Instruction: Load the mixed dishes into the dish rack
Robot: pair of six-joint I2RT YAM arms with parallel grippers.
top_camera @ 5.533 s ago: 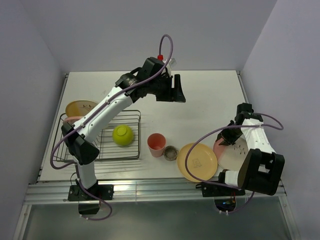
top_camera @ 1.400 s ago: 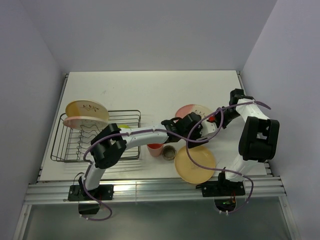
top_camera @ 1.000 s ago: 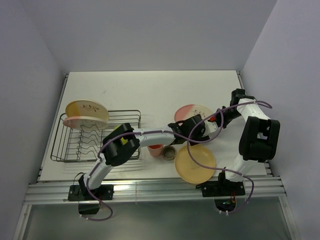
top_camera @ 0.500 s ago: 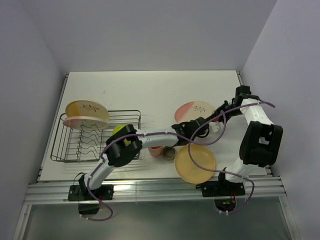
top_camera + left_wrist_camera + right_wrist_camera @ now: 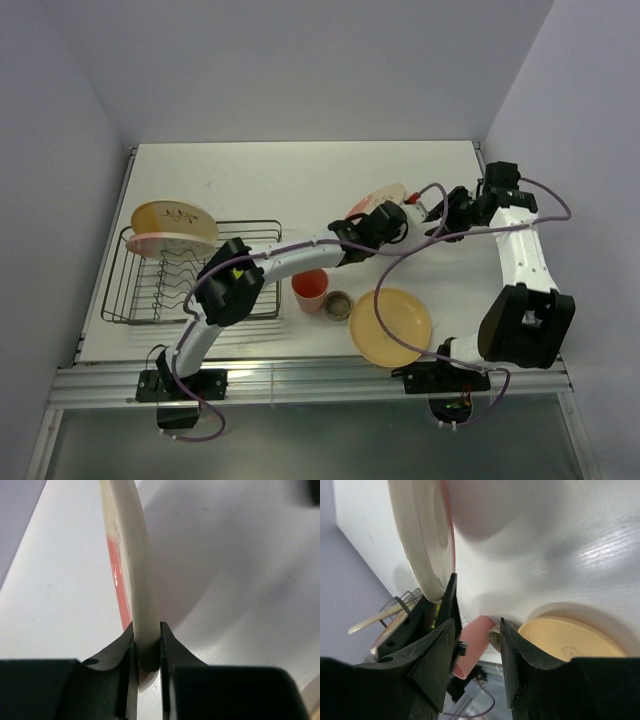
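Observation:
The cream-and-pink plate (image 5: 376, 200) hangs tilted on edge above the table's middle. My left gripper (image 5: 386, 218) is shut on its rim; in the left wrist view the plate (image 5: 131, 555) runs edge-on between the jaws of the left gripper (image 5: 148, 647). My right gripper (image 5: 440, 212) stands open just right of the plate, apart from it. In the right wrist view the right gripper (image 5: 477, 650) holds nothing, and the plate (image 5: 420, 530) is up left. The dish rack (image 5: 150, 295) sits at the left with two plates (image 5: 175, 220) standing in it.
A pink cup (image 5: 311, 288), a tiny grey-brown cup (image 5: 340, 304) and a yellow-orange plate (image 5: 392, 326) lie near the front edge, below the held plate. A yellow-green bowl (image 5: 237, 268) in the rack is mostly hidden by my left arm. Walls enclose the table on three sides.
My left gripper has shut on the cream-and-pink plate's rim. My right gripper has risen toward the back wall, opened and let the plate go. The plate now stands higher and more on edge.

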